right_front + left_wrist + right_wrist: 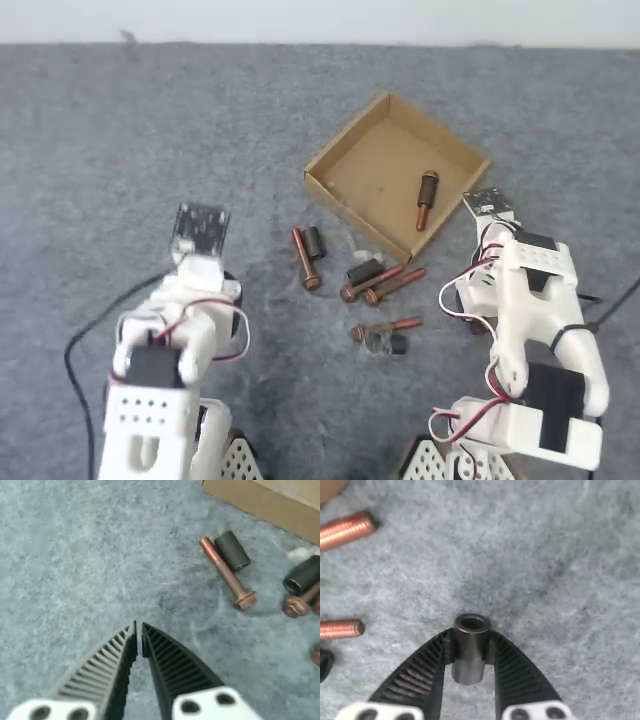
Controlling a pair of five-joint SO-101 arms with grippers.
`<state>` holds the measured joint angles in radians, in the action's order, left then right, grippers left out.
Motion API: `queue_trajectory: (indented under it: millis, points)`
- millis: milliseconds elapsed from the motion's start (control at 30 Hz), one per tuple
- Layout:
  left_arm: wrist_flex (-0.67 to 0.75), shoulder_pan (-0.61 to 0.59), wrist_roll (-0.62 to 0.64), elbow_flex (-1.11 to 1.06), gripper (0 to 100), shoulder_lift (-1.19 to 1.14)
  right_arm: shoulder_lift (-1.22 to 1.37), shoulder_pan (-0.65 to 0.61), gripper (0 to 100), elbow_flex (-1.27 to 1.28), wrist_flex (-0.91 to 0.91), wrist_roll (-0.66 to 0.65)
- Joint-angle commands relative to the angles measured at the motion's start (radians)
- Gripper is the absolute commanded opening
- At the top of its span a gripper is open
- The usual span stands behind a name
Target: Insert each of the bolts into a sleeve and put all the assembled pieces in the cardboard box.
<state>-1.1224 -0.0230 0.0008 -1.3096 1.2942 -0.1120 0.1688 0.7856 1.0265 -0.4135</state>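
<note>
1. Right now, pinching a black sleeve (469, 655) in the right gripper (470, 634), bore facing up at the wrist camera; on the grey desk (560, 555) or just over it, hard to say which.
2. Over to the left gripper (139, 630): pressed almost together, gripping nothing, hovering above bare desk near a loose bolt (227, 574) that lies just beside a second sleeve (232, 550).
3. Looks like the mating step. Best to hold the sleeve firm and steady, bring a threaded tip square onto the bore, then push straight along the axis; any tilt and expect a jam, or the sleeve twisting out of the pinch.
4. First, though, spread the left gripper and take the bolt near its head, leaving the thread free.
5. Inside the cardboard box (345, 205): one assembled piece (427, 200), lying toward the right wall, nothing else visible with it.
6. Outside, near the box's front wall: a pair of bolts (393, 286) touching, another bolt (390, 326) nearer the arms, none yet sleeved by the look of it.
</note>
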Motion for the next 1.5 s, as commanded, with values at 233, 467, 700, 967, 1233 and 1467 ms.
queue_trajectory:
  millis: [233, 467, 700, 967, 1233, 1467]
  points:
    - [-0.028, 0.117, 0.005, 0.456, 1, -0.628, 0.001, 0.01, 0.6, -0.02, -0.012, 0.011]
    - [0.005, 0.345, -0.123, 0.544, 1, -0.793, 0.001, 0.01, 0.6, -0.02, -0.012, 0.011]
    - [0.255, 0.364, -0.216, 0.55, 1, -1.022, 0.001, 0.013, 0.6, -0.02, -0.019, 0.011]
    - [0.436, 0.361, -0.218, 0.608, 1, -1.26, 0.001, 0.012, 0.6, -0.02, -0.019, 0.011]
    - [0.428, 0.331, -0.216, 0.668, 1, -1.318, 0.001, 0.012, 0.6, -0.02, -0.019, 0.011]
    - [0.247, 0.264, -0.216, 0.843, 1, -1.452, 0.001, 0.012, 0.6, -0.02, -0.019, 0.011]
